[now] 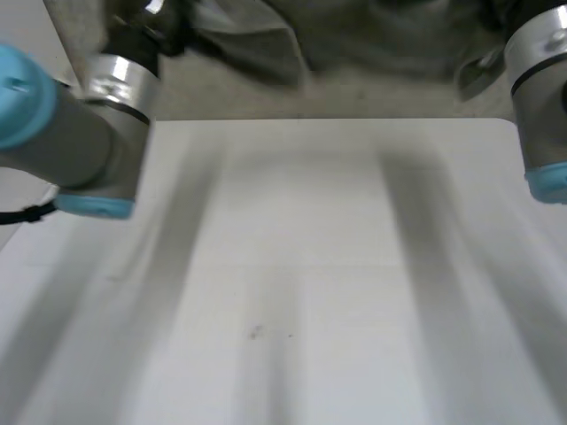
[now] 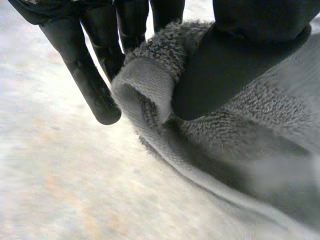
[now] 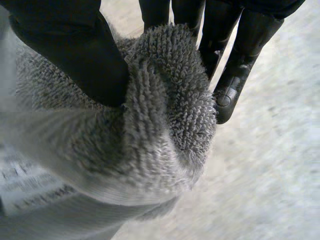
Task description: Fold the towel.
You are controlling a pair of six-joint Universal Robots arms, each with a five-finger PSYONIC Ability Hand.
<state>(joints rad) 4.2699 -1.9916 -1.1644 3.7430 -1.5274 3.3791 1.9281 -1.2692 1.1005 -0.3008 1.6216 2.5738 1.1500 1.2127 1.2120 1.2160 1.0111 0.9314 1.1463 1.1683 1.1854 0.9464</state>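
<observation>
**Head view.** The towel (image 1: 372, 40) hangs as a grey, bunched mass at 12 o'clock, at the far edge of the white counter (image 1: 310, 266). None of it lies on the near surface. The left arm (image 1: 89, 133) stands at 10 o'clock and the right arm (image 1: 540, 106) at 2 o'clock, with the cloth between them.

**Left wrist view.** The left hand (image 2: 235, 60) is closed on the towel. The thumb presses a rolled hem against the inner fingers (image 2: 132, 25), while one outer finger extends straight just beside the roll. The rest of the cloth trails away below the thumb, above the pale surface.

**Right wrist view.** The right hand (image 3: 70, 55) is likewise closed on the towel. The thumb clamps a thick bulge of pile against the fingers (image 3: 235, 75), most of whose tips are hidden behind the fabric. A printed label (image 3: 30, 192) lies on the cloth beneath the thumb.

**Step in hand.** Judged from these views, the towel is held raised by two pinched points, and no fold is laid. The next move calls for both pinches to hold while the cloth is carried over the counter and lowered flat, with even tension between the arms to prevent bunching.
</observation>
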